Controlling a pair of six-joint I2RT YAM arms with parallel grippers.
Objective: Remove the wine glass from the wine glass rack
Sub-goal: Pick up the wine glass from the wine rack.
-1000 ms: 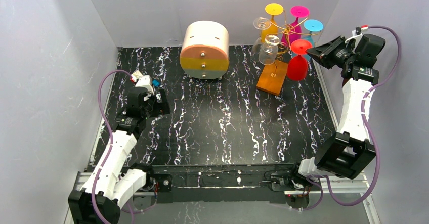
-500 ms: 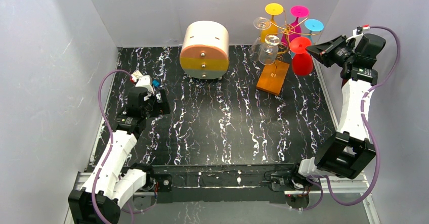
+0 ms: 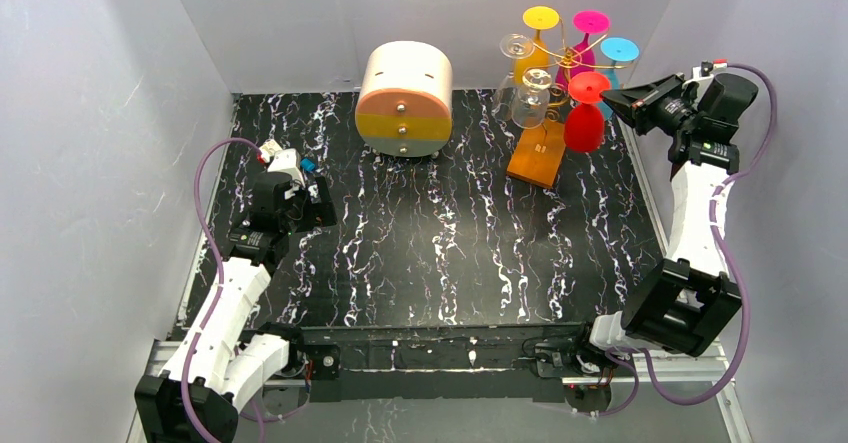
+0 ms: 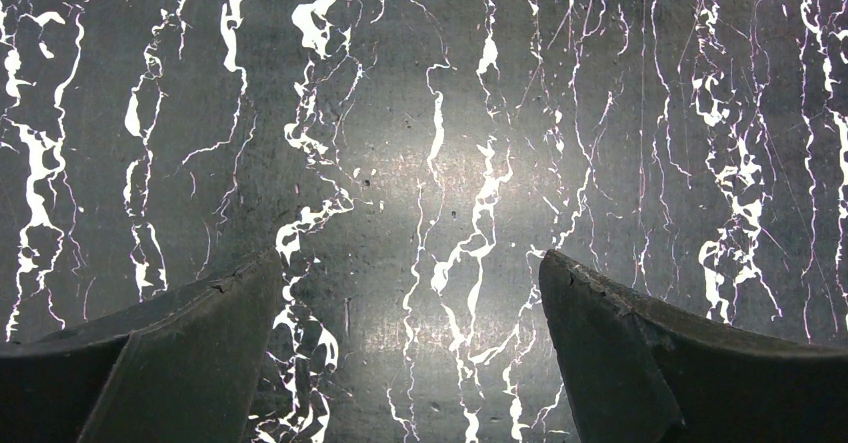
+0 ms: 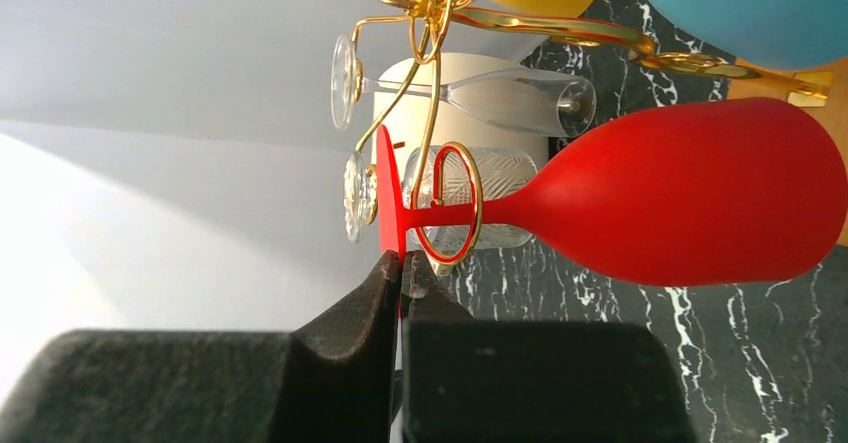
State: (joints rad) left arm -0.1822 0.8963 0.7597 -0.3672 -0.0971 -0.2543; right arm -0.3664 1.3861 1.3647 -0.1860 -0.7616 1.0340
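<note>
A red wine glass [image 3: 584, 126] hangs upside down on the wine glass rack [image 3: 568, 59], a gold wire stand on an orange-brown wooden base [image 3: 539, 153]. In the right wrist view its stem runs through a gold ring [image 5: 455, 255] of the rack, and the red bowl [image 5: 700, 193] points right. My right gripper [image 3: 613, 104] is shut on the edge of the glass's thin red foot [image 5: 388, 198], its fingertips [image 5: 401, 261] pressed together around it. My left gripper [image 3: 316, 201] stays open, low over the dark marbled table [image 4: 430, 163] at the left, with nothing between its fingers.
Yellow [image 3: 541, 19], pink [image 3: 591, 23], blue [image 3: 619, 50] and two clear glasses [image 3: 530, 98] hang on the same rack. A round cream-and-orange drawer box [image 3: 404, 98] stands left of it. Grey walls close in the back and sides.
My right gripper's jaws have closed on the red glass's foot. The red glass has swung a little on its ring. The left arm has not moved.
</note>
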